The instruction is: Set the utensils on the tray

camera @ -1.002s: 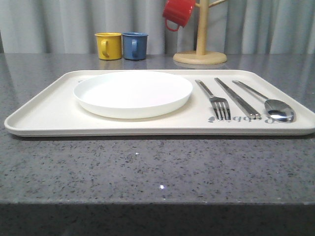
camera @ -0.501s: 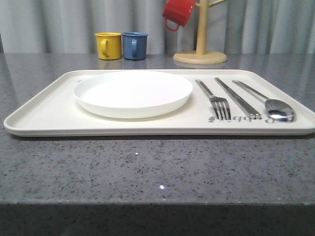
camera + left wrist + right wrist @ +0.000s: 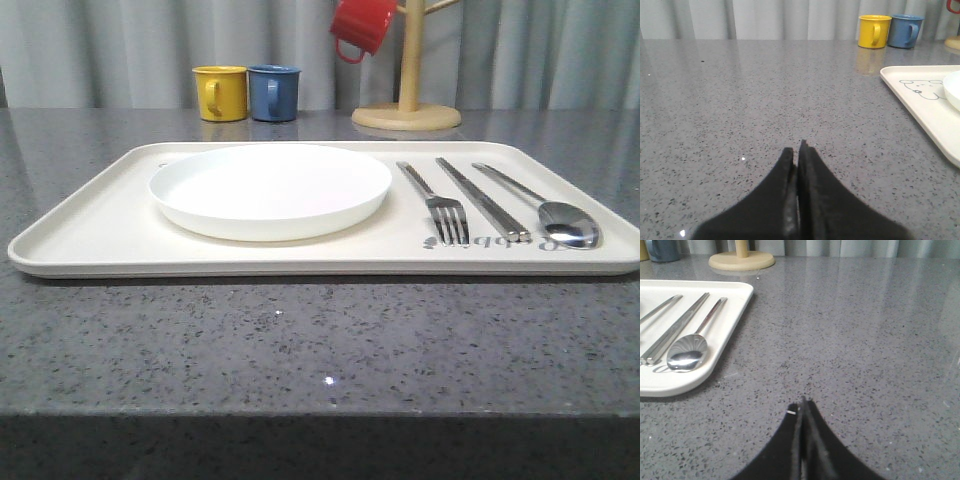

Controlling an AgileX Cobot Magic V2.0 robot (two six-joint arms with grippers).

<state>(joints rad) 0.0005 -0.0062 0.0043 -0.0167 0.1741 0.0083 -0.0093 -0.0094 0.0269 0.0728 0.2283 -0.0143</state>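
The cream tray (image 3: pixel 100 235) lies across the grey table, with a round white plate (image 3: pixel 270 190) on its left half. On its right half a fork (image 3: pixel 440 205), a pair of chopsticks (image 3: pixel 483 198) and a spoon (image 3: pixel 560 220) lie side by side. My left gripper (image 3: pixel 797 149) hovers low over bare table to the left of the tray (image 3: pixel 925 112), jaws shut and holding nothing. My right gripper (image 3: pixel 802 404) is shut and empty over bare table to the right of the tray (image 3: pixel 670 385), where the spoon (image 3: pixel 687 350) and chopsticks (image 3: pixel 675 330) show.
A yellow mug (image 3: pixel 220 93) and a blue mug (image 3: pixel 274 92) stand behind the tray. A wooden mug tree (image 3: pixel 407 100) at the back carries a red mug (image 3: pixel 362 25). A grey curtain closes the back. The table's front edge runs close below the tray.
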